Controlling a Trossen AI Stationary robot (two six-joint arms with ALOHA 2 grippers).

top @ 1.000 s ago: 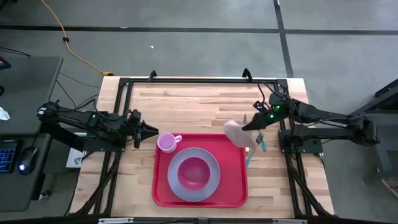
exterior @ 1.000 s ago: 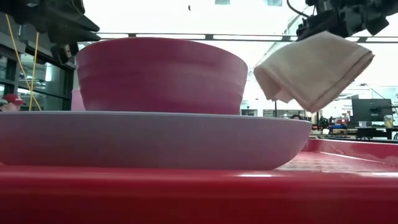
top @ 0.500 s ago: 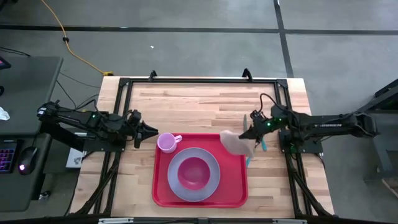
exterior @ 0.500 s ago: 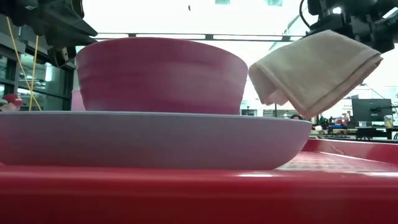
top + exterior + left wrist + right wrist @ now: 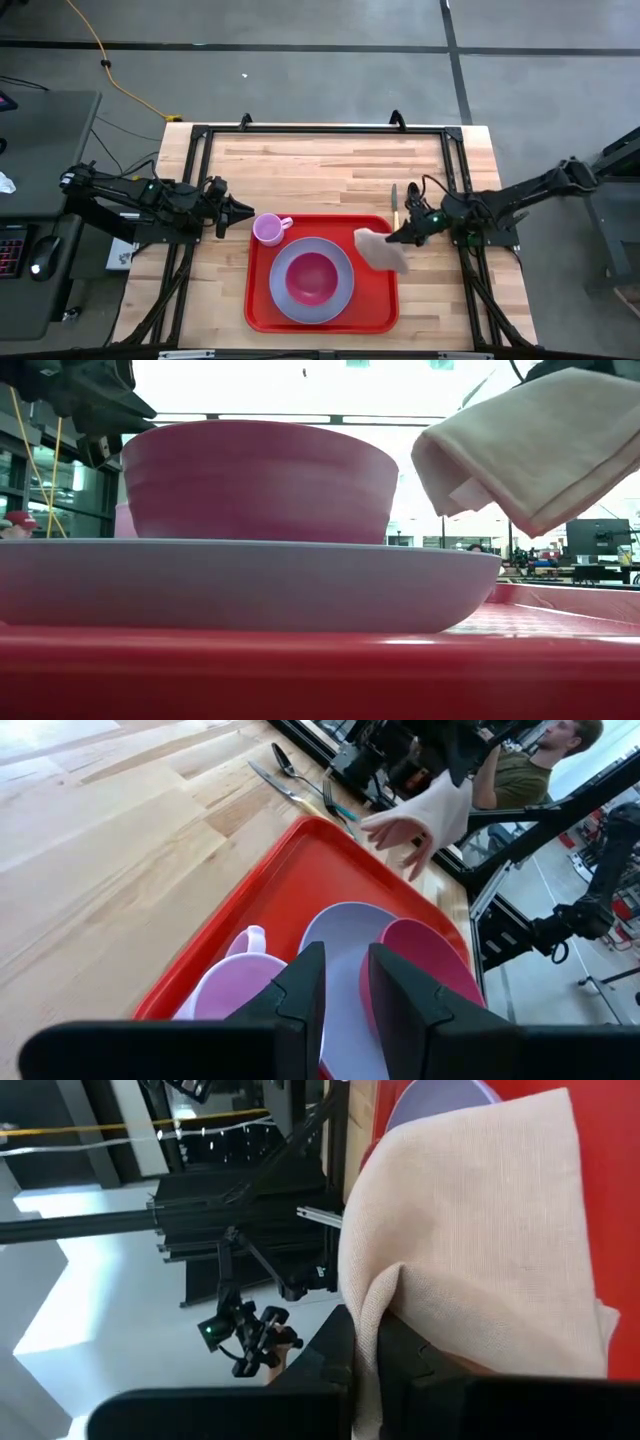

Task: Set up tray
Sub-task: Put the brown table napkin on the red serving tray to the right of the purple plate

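The red tray (image 5: 256, 300) lies on the wooden table. It carries a lilac plate (image 5: 343, 298) with a magenta bowl (image 5: 310, 280) on it, and a pink cup (image 5: 268, 230) at its far left corner. A folded tan napkin (image 5: 378, 250) hangs over the tray's right part, with my right gripper (image 5: 398, 238) shut on it. My left gripper (image 5: 246, 210) waits open just left of the cup, level, with nothing between its fingers (image 5: 300, 988). My right gripper pinches the napkin by a folded edge (image 5: 372, 1302) between its two fingers, several layers together. The fingers come nearly level from the table's right side. The napkin (image 5: 520, 450) hangs tilted beyond the fingers, clear of the tray and beside the bowl.
Cutlery (image 5: 393, 203) lies on the wood just beyond the tray's far right corner, a spoon (image 5: 285, 765) and fork (image 5: 335, 800) among them. Black frame rails border the table. A person (image 5: 530, 765) stands beyond the right side. Bare wood stretches across the far half.
My right gripper has swung toward the table's near edge and sunk a little, rolling as it went, still shut on the napkin. The napkin has gone from the tray's far right corner to above the tray's right part, still clear of it.
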